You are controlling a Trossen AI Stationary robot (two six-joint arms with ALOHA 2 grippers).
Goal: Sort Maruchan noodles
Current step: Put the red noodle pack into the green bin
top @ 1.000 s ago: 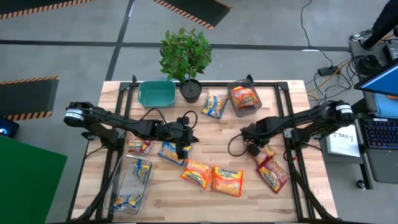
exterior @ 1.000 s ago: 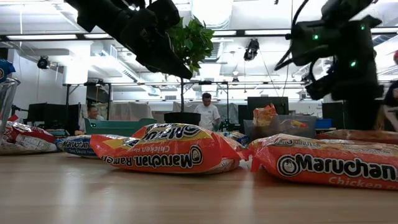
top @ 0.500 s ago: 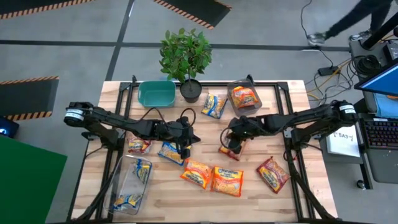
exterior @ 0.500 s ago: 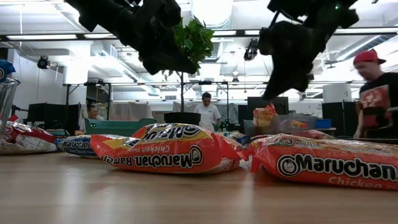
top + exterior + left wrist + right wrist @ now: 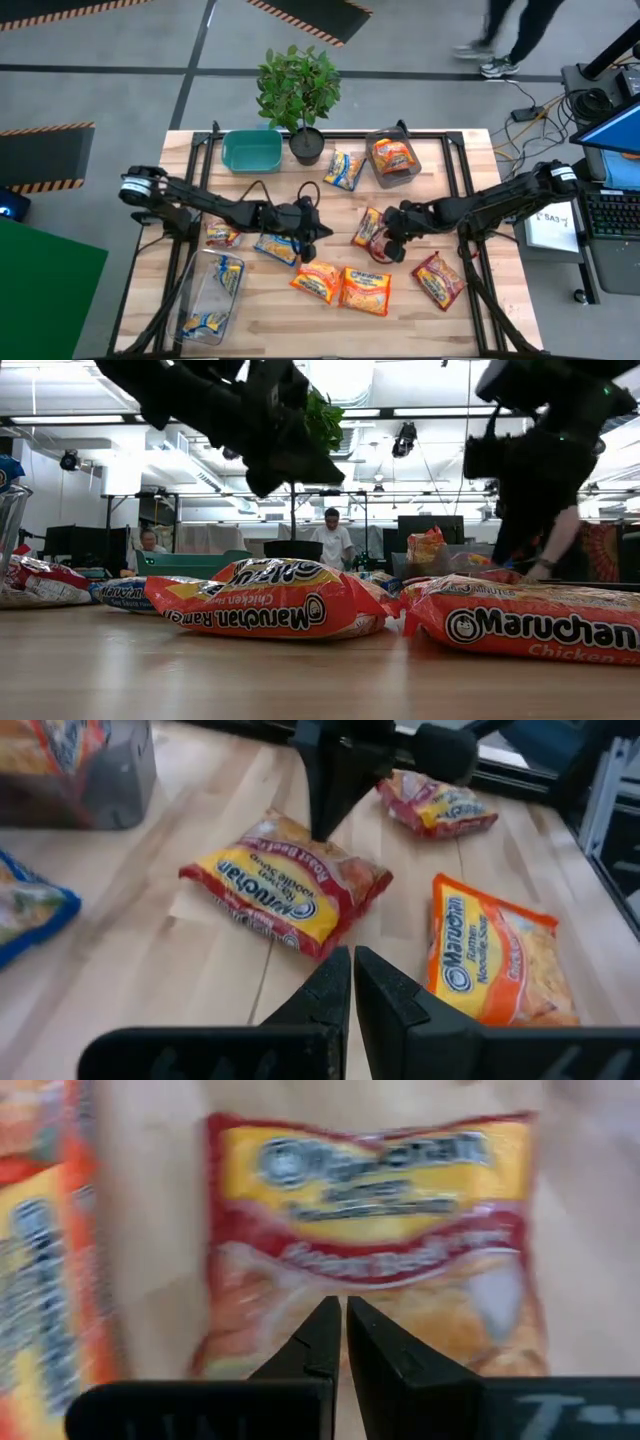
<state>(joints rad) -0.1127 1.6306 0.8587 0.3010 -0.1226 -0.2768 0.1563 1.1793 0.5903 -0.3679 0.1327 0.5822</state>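
Maruchan noodle packets lie scattered on the wooden table [image 5: 470, 300]. A red packet [image 5: 367, 228] lies flat at the table's middle. My right gripper [image 5: 337, 1308] is shut and points steeply down over it. My left gripper [image 5: 352, 960] is shut and hangs a little left of that packet, above the table, touching nothing. Two orange packets [image 5: 318, 280] [image 5: 366, 290] lie toward the near edge. A blue packet [image 5: 278, 246] lies under the left arm. Other red packets lie at the right [image 5: 438, 279] and the left [image 5: 222, 235]. My right gripper has its shut fingertips [image 5: 322, 820] right at the red packet's right edge, coming from above and pointing down. Whether the tips touch the packet, I cannot tell. The packet lies flat on the table.
At the far edge stand a green bin [image 5: 252, 150], a potted plant [image 5: 298, 90] and a clear container [image 5: 395, 157] holding a packet, with a blue packet [image 5: 345, 168] between them. A clear container [image 5: 215, 295] with blue packets lies near left. People move in the room beyond.
My right gripper has swung toward the table's left, then drawn back a little toward the near right, tipping steeply down. The red packet has gone with it from the right side to the middle and lies flat. My left gripper has gone a little right and rolled.
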